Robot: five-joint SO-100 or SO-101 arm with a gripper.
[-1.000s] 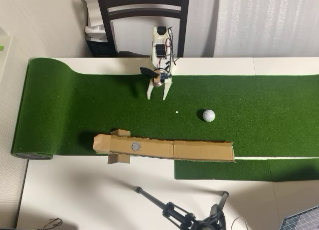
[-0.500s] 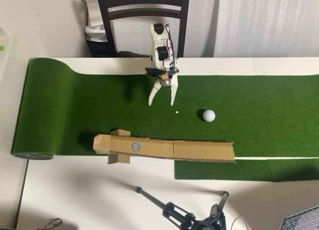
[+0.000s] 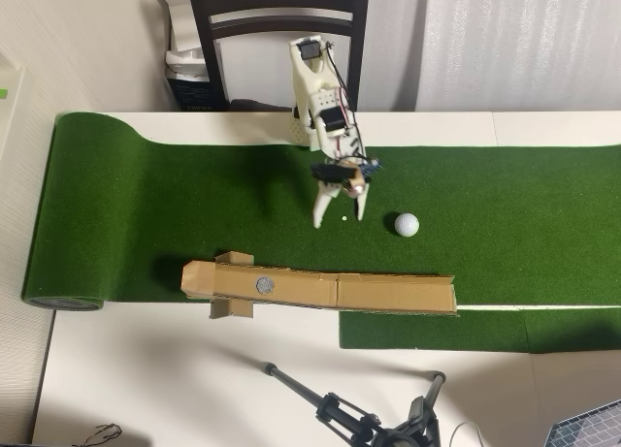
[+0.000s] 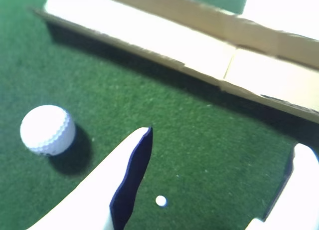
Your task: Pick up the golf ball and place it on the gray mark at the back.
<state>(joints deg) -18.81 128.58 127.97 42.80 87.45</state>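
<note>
The gripper (image 3: 339, 217) hangs over the green turf mat (image 3: 146, 205) with its two white fingers spread wide and nothing between them except a tiny white dot (image 3: 344, 217) on the turf. The golf ball (image 3: 407, 224) rests free on the mat just to the right of the fingers in the overhead view; in the wrist view the golf ball (image 4: 48, 129) sits to the left, outside the nearer finger (image 4: 107, 185), so the spread jaws are not yet lined up around it. A sideways shift toward the ball looks needed before any closing. The gray mark (image 3: 264, 285) lies on the long cardboard channel (image 3: 388, 294) along the mat's lower edge in the overhead view, well left of the ball. The channel's raised side walls probably serve to keep a placed ball from rolling off. Open turf surrounds the ball on every side, giving clear room for the approach, while the cardboard wall is the one edge to clear on the carry.
</note>
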